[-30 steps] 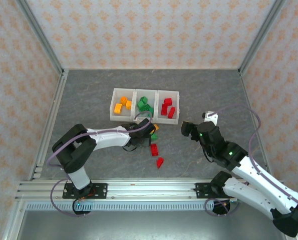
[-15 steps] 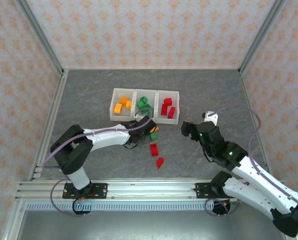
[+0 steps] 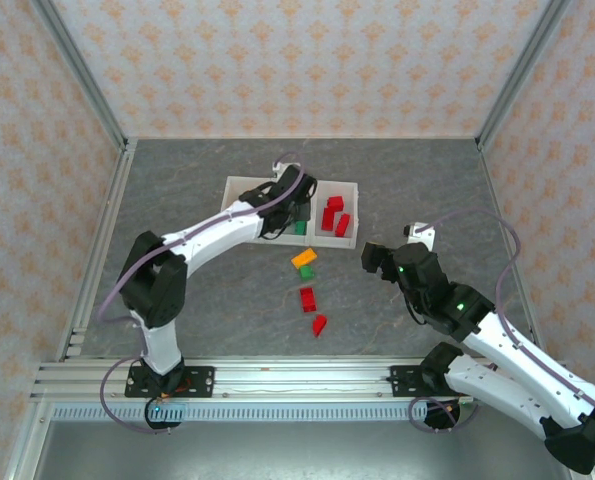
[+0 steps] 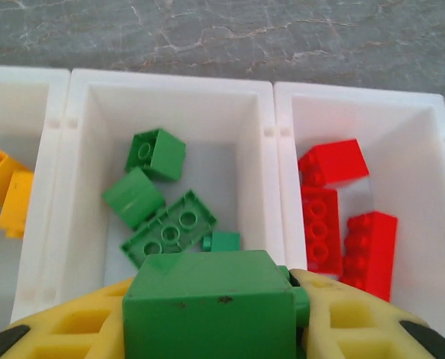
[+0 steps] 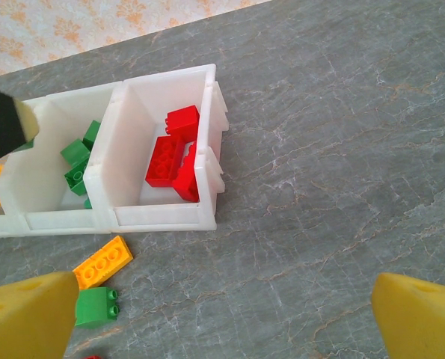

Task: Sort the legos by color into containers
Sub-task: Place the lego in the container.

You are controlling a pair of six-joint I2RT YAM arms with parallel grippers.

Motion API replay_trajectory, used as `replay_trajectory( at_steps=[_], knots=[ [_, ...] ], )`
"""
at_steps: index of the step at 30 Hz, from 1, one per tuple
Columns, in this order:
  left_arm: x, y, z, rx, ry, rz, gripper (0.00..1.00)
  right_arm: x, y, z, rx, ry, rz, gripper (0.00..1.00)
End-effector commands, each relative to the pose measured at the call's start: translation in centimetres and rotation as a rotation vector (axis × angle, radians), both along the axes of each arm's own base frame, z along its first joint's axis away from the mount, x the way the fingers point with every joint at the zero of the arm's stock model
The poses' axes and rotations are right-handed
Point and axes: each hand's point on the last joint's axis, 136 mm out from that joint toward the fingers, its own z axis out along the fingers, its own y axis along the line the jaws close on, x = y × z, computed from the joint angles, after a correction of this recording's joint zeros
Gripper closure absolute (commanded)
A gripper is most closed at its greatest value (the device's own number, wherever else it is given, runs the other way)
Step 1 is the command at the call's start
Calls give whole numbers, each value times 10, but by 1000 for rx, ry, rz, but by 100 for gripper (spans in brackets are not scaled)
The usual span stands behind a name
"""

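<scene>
1. Camera up top: left gripper [image 3: 293, 203] hangs over the middle bin of the containers [image 3: 337, 183], but I can't tell from here how its fingers stand. Right gripper [image 3: 373, 256] sits off to the right of the row, apart from it, over the grey table [image 3: 177, 200]. Four loose legos lie in front of the bins: an orange plate [image 3: 303, 257] just beside a small green block [image 3: 307, 272], then two red pieces [image 3: 308, 299] nearer the arms.
2. Left wrist: the yellow pads [image 4: 342, 314] are clamped on a green brick [image 4: 211, 299], right above the middle bin's near wall. Inside that bin are four green legos [image 4: 170, 224]. There are red ones [image 4: 321, 228] in the bin to the right and orange ones [image 4: 5, 187] in the left bin.
3. Right wrist: fingertips [image 5: 28, 314] are spread wide at the two bottom corners, with nothing between them and touching nothing. Past them sit the orange plate and small green block, just in front of the bins.
</scene>
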Motion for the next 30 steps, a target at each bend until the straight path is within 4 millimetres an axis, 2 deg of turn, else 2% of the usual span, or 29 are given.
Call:
replay_trajectory(
  at_steps=[1,8,15,21,25,28,30],
  knots=[
    [22,1,-19,63,4,7,66,1,-7,0,-7,-15,-36,0],
    [55,1,-37,40,17,35,65,1,-9,1,-7,-19,-41,0],
    [68,3,-41,5,11,36,55,2,-9,-1,-13,-17,-42,0],
    [69,3,-34,0,-2,29,40,3,-8,-3,-26,-6,-43,0],
    [66,2,-21,-12,-13,12,38,3,-9,-4,-28,-6,-47,0],
    [56,3,-9,-40,-11,-1,34,3,-10,-4,-28,-5,-51,0],
    [42,5,0,-79,-25,-10,25,3,-10,-4,-26,-5,-52,0]
  ],
)
